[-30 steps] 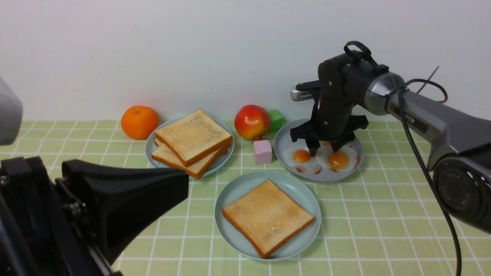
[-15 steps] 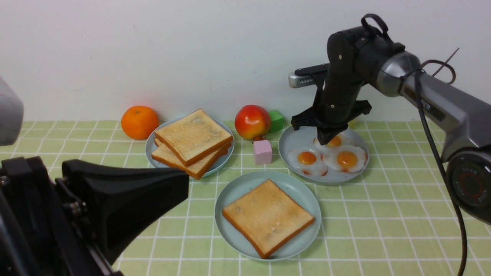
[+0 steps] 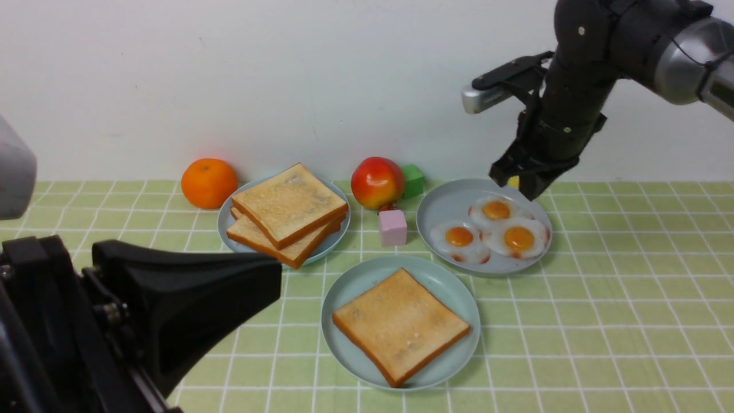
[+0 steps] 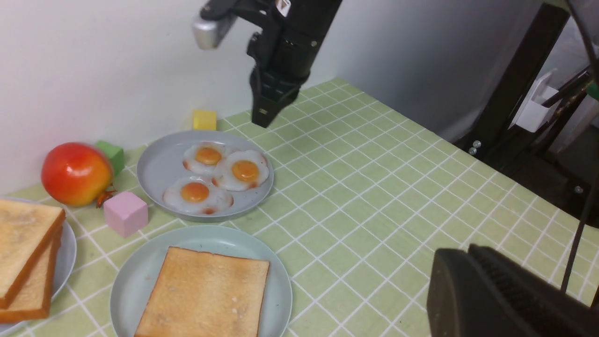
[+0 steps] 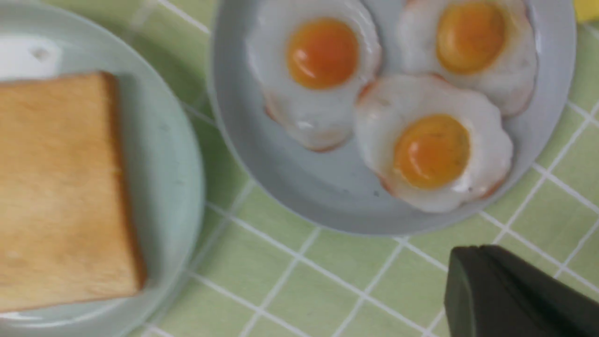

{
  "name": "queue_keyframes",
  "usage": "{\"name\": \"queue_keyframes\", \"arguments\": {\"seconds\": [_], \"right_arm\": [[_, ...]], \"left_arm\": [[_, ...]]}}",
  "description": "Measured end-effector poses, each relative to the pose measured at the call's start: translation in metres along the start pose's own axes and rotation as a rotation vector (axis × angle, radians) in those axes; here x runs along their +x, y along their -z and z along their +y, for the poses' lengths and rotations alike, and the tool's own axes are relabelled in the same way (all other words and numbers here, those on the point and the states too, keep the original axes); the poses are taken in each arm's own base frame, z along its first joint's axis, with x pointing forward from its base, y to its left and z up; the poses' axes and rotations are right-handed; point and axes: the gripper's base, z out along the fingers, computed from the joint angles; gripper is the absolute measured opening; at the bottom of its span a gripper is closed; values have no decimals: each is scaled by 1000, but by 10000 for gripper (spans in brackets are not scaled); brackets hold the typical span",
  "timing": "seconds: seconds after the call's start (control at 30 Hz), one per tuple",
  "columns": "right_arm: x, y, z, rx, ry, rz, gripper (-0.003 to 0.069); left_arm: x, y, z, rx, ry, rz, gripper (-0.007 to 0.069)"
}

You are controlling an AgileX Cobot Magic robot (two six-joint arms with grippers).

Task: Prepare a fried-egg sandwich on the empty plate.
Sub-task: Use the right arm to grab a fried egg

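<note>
The right arm reaches in from high on the right, bent at the wrist so the right hand (image 3: 528, 186) points down and slightly leftward. It hangs in the air, well beyond the teal plate (image 3: 351, 285) and off to its right. Its fingers look pressed together with nothing between them. From its own camera only one dark finger (image 5: 514, 295) shows at the corner. The left wrist view shows the same hand (image 4: 263, 119) as a narrow black wedge clear of everything.

The left hand (image 3: 183, 298) is held high and close, to the left of the teal plate. It is closed.

The teal plate lies on the green checked tabletop (image 3: 602, 298). It carries one toast (image 3: 400, 324), a flat, golden square with a darker crust, turned so a corner points toward the near rim. Nothing rests on top of it.

Just beyond the teal plate to the right is the egg plate (image 3: 444, 203). It holds three glossy white eggs (image 3: 519, 238) with orange yolks, bunched together. Beyond the teal plate to the left a stack (image 3: 287, 209) of toast sits on another grey plate.
</note>
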Motion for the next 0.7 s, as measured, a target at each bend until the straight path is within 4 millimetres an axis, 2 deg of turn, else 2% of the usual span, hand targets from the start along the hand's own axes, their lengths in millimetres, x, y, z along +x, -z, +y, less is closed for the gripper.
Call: {"name": "queue_keyframes", "arguments": {"seconds": [0.03,0.07,0.1,0.13,0.17,0.2,0.23,0.27,0.3,0.33,0.37,0.4,0.47,0.57,0.7], "right_arm": [[4,-7,-11,-8,-11,11,34],[5,-10,-12,-15,-15,15,45],[9,-20,-24,-46,-47,25,99],[9,-22,-23,-53,-47,26,107],[12,-33,-30,-97,-65,31,196],[12,-37,-31,-112,-59,32,241],[13,-38,-31,-115,-53,32,253],[12,-47,-31,-139,-12,34,361],[12,-48,-31,-140,2,33,373],[10,-54,-28,-152,62,22,467],[10,-56,-27,-154,70,21,489],[7,-61,-25,-152,120,1,561],[3,-68,-24,-136,191,-31,642],[0,-77,-24,-114,263,-51,676],[-1,-85,-28,-70,307,-52,663]], "left_arm": [[0,0,0,0,0,0,29],[0,0,0,0,0,0,29],[0,0,0,0,0,0,29],[0,0,0,0,0,0,29],[0,0,0,0,0,0,29],[0,0,0,0,0,0,31],[0,0,0,0,0,0,31],[0,0,0,0,0,0,34],[0,0,0,0,0,0,34],[0,0,0,1,3,0,35],[0,0,0,1,3,0,35],[0,0,0,2,6,1,36],[0,0,0,3,12,2,36],[0,0,-1,6,20,3,36],[0,0,-1,11,38,5,39]]}}
